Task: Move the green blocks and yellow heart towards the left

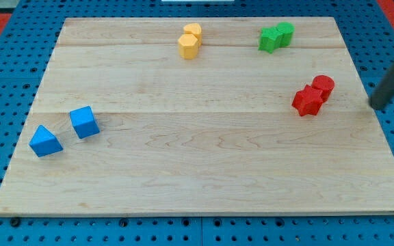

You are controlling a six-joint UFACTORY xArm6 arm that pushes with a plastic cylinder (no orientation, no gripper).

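Hovering at the right edge, my tip (375, 106) touches nothing and holds nothing. Both green blocks (275, 36) lie far and left of it; the yellow blocks (190, 41), heart indistinguishable, sit farther left.

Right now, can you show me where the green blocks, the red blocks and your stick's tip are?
green blocks (275, 36), camera view: on the front green block's top face.
red blocks (312, 96), camera view: where the two red blocks meet.
my tip (375, 106), camera view: the rod's very end, right of the red blocks.
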